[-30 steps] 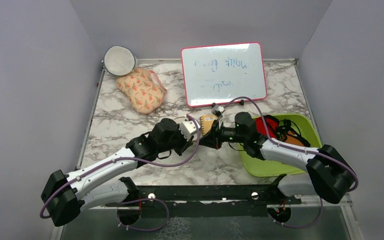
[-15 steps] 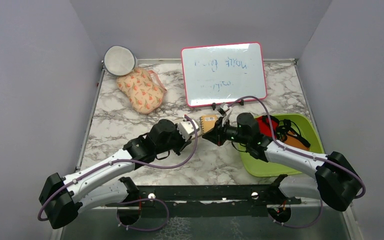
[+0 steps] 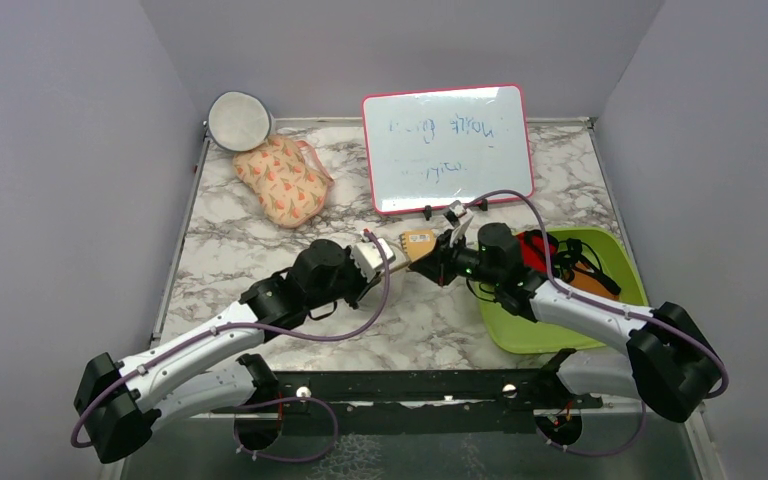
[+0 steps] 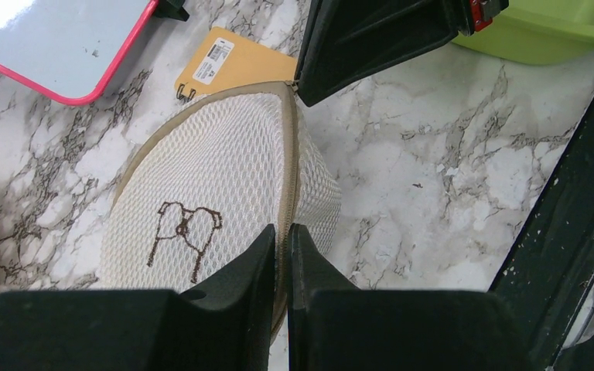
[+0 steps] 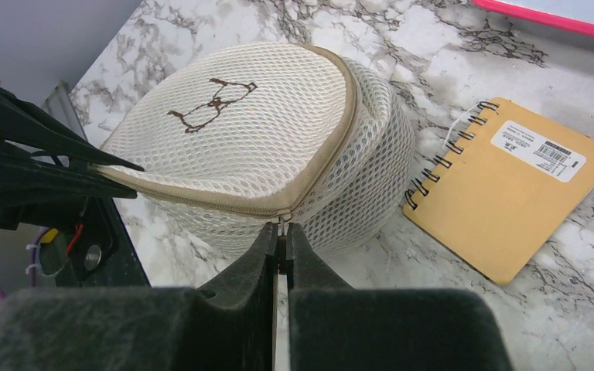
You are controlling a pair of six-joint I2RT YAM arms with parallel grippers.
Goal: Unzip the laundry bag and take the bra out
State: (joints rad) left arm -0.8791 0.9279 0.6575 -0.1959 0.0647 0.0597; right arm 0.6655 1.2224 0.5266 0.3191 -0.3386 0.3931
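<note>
Seam of the laundry bag is pinched in my closed left tool; right tool, likewise closed, nips the opposite edge. Bag sits just beside the notepad, with bare bench on the side away from it.

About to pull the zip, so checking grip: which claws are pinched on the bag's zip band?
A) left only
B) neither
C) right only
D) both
D: the left claw and the right claw are each shut on the beige zip band of the bag, at opposite ends.
</note>
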